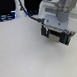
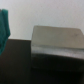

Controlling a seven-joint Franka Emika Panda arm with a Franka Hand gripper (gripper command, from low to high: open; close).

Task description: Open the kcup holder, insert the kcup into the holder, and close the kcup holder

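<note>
In the exterior view my gripper (image 1: 56, 36) hangs at the upper right above the white table (image 1: 22, 55). Its black fingers (image 1: 44, 32) stand apart and nothing shows held between them. The wrist view shows a dark boxy block, the kcup holder (image 2: 56, 47), close up and blurred. Its front looks closed, and no pod slots show. A teal-green shape (image 2: 4, 27) sits at the edge of the wrist view. I cannot tell whether it is the kcup's green top. No white pod shows in the exterior view.
Dark equipment and cables (image 1: 7, 17) line the back of the table at the exterior view's left. A black cable (image 1: 26, 12) runs to the arm.
</note>
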